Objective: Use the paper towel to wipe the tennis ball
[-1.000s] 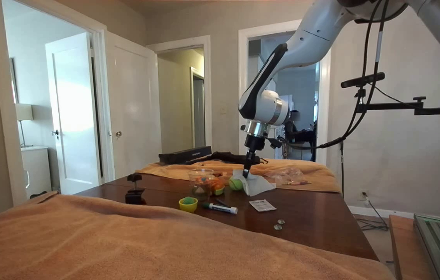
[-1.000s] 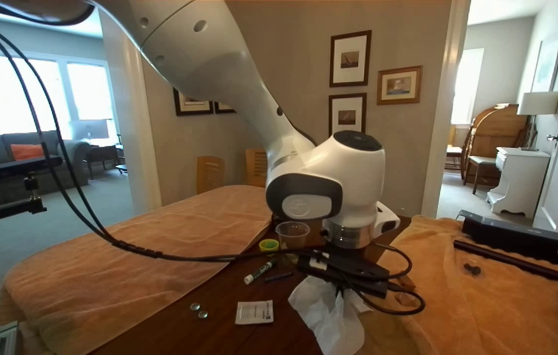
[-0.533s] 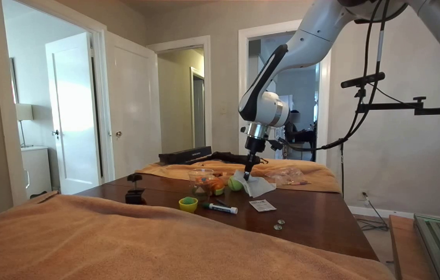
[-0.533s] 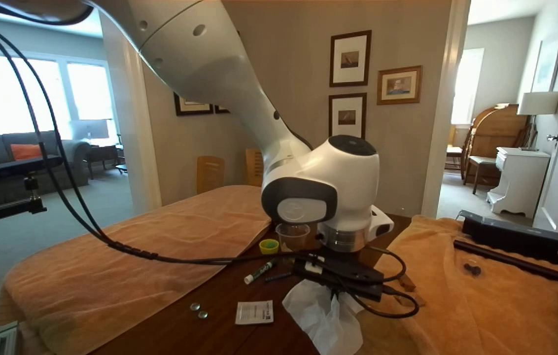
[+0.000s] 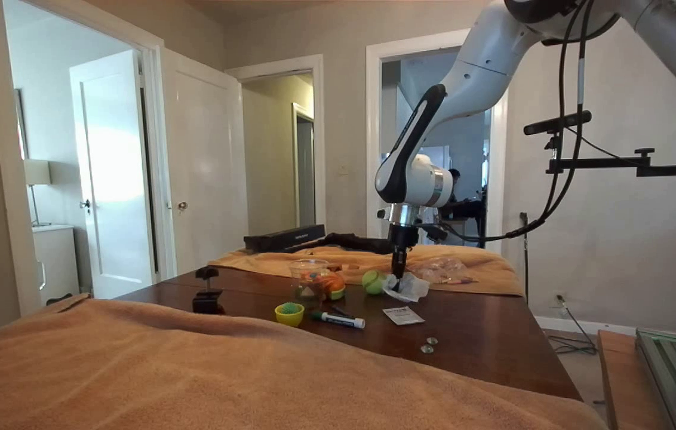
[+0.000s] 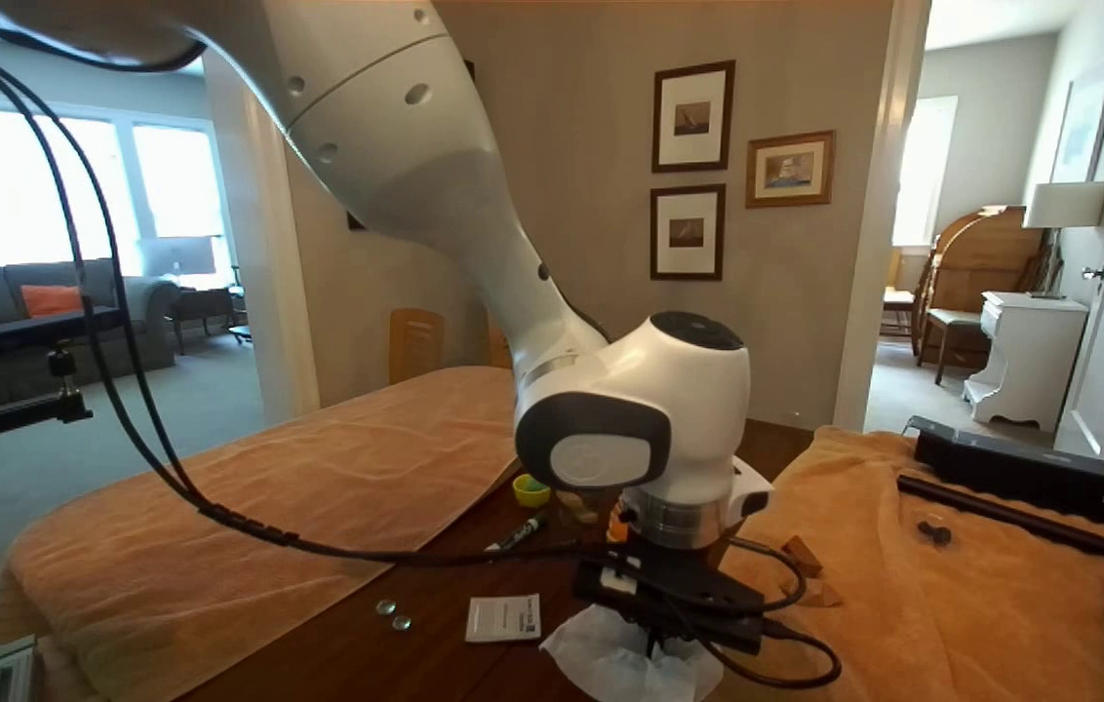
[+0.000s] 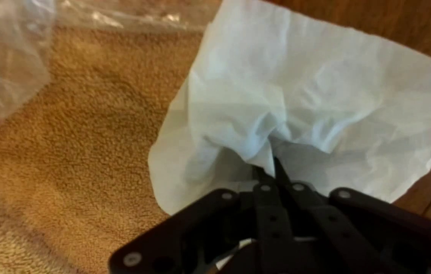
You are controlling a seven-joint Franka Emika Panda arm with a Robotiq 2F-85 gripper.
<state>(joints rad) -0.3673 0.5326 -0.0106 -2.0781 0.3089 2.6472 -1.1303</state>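
Note:
My gripper (image 7: 272, 167) is shut on the middle of the paper towel (image 7: 337, 87), a white crumpled sheet that puckers between the fingertips and spreads out around them. In an exterior view the gripper (image 5: 398, 284) points straight down, low over the dark table, with the paper towel (image 5: 412, 289) bunched at its tips. Immediately to the left there, the yellow-green tennis ball (image 5: 373, 282) meets the sheet's edge; I cannot tell whether they touch. The arm hides the ball in an exterior view where the towel (image 6: 601, 648) spreads below the gripper. No ball shows in the wrist view.
Left of the ball stand an orange item (image 5: 333, 283) and a clear plastic cup (image 5: 308, 278). Nearer lie a yellow cup (image 5: 288, 318), a marker (image 5: 341, 321), a paper packet (image 5: 403, 315) and glass gems (image 5: 427, 349). A clear bag (image 7: 6, 64) rests on the orange cloth (image 7: 86, 152).
In an exterior view the gripper has moved right and down with the paper towel, which now sits lower and more bunched. The tennis ball has shifted slightly right. The grip stays shut.

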